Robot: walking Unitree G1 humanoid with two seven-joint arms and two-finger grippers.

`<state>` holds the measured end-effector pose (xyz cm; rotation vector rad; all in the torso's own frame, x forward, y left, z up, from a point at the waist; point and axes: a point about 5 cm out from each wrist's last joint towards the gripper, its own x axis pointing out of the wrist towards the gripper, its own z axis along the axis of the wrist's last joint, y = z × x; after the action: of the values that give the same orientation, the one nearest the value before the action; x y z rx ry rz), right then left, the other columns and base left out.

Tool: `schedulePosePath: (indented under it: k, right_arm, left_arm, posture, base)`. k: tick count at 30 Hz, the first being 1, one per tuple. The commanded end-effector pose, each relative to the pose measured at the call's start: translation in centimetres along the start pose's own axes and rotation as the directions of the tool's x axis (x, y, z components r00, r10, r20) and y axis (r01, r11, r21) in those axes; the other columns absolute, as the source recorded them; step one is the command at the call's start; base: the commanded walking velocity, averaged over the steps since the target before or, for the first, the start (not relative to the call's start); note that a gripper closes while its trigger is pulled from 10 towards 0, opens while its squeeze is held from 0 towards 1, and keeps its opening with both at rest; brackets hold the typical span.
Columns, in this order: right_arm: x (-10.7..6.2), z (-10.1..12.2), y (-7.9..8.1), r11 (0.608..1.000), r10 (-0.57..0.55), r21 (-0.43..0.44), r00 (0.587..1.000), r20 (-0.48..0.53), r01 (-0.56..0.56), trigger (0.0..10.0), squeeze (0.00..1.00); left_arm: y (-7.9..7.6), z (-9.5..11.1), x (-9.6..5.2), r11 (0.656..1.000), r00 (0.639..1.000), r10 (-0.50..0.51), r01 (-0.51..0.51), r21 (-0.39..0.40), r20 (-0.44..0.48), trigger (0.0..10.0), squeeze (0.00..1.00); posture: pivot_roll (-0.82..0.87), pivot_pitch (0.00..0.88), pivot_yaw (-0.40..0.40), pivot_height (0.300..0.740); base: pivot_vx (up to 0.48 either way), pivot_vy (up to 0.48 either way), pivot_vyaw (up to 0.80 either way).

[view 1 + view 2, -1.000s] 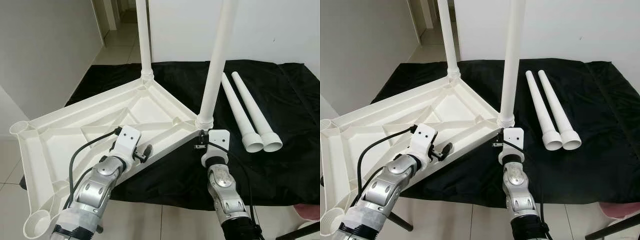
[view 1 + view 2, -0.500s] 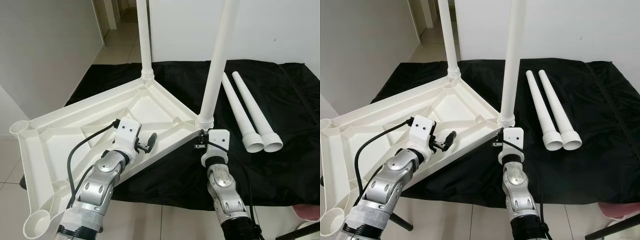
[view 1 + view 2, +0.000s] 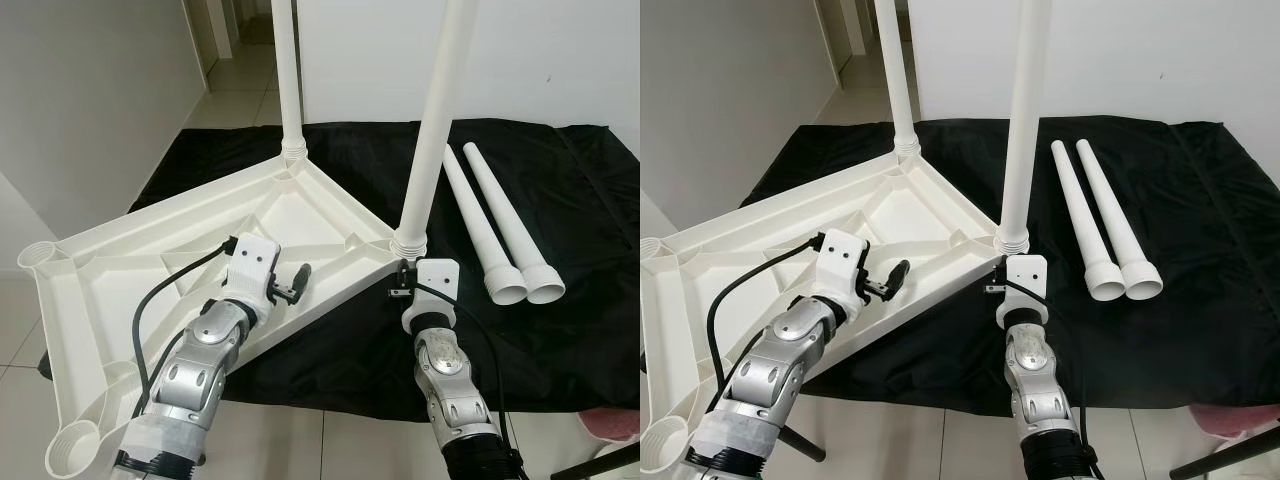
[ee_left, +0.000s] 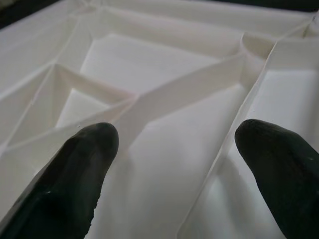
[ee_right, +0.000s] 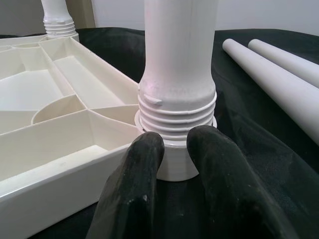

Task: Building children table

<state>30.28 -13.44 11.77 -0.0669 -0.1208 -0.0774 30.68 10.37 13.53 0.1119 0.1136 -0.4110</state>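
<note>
Over the upturned tabletop [image 3: 150, 270], the left gripper [image 3: 290, 283] has risen slightly, jaws wide open, holding nothing. Right gripper [image 5: 172, 149], jaws nearly closed, sits at the threaded leg [image 3: 432, 120]'s base. 2 spare legs [image 3: 500, 230] wait on the desk [image 3: 590, 200].

One white tabletop [image 3: 130, 270] is seen, turned underside up on one black cloth [image 3: 560, 310]. Four white legs are counted: two standing in corner sockets, the far leg [image 3: 290, 75] and the near leg [image 3: 432, 125], and two loose legs [image 3: 497, 225] laid side by side. Two open sockets [image 3: 72, 455] are left unfilled.
</note>
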Motion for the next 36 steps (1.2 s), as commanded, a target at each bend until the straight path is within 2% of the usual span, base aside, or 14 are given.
schedulePosePath:
  k: [1,5,9,13,19,32,36]
  right_arm:
    - [-0.2,0.0,0.5,1.000,0.007,0.007,1.000,-0.008,-0.007,10.0,0.00]
    - [-0.2,-0.1,0.5,1.000,0.006,0.006,1.000,-0.010,-0.006,10.0,0.00]
    - [-0.2,-0.1,0.5,1.000,0.007,0.006,1.000,-0.012,-0.007,10.0,0.00]
    - [-0.3,-0.1,0.5,1.000,0.007,0.006,1.000,-0.013,-0.007,10.0,0.00]
    - [-0.4,-0.2,0.4,1.000,0.007,0.004,1.000,-0.014,-0.007,10.0,0.00]
    - [-0.4,-0.2,0.5,1.000,0.004,0.005,1.000,-0.017,-0.004,10.0,0.00]
    - [-0.4,-0.3,0.6,1.000,0.007,0.007,1.000,-0.018,-0.006,10.0,0.00]
  left_arm:
    - [0.8,-0.7,-0.1,0.997,0.996,0.079,-0.079,0.003,-0.040,10.0,0.00]
    - [1.1,-0.9,-0.2,0.995,0.994,0.099,-0.098,0.006,-0.050,10.0,0.00]
    - [1.0,-0.5,-0.2,0.996,0.996,0.083,-0.083,-0.012,-0.023,10.0,0.00]
    - [0.0,0.2,-0.3,1.000,0.999,0.014,-0.013,-0.019,0.036,10.0,0.00]
    - [-0.6,0.4,-0.3,1.000,0.998,-0.010,0.011,-0.012,0.057,10.0,0.00]
    - [0.1,0.2,-0.4,0.999,0.998,0.032,-0.029,-0.042,0.049,10.0,0.00]
    - [1.1,0.4,-0.3,0.993,0.992,0.112,-0.109,-0.053,0.056,10.0,0.00]
  posture:
    - [-0.04,0.042,0.071,0.740]
    - [-0.04,0.043,0.070,0.740]
    - [-0.04,0.043,0.071,0.740]
    - [-0.04,0.043,0.071,0.740]
    - [-0.04,0.043,0.071,0.740]
    - [-0.03,0.045,0.070,0.740]
    - [-0.03,0.045,0.070,0.740]
  base:
    - [0.000,0.000,0.00]
    - [0.000,0.000,0.00]
    - [0.000,0.000,0.00]
    - [0.000,0.000,0.00]
    - [0.000,0.000,0.00]
    - [0.000,0.000,0.00]
    - [0.000,0.000,0.00]
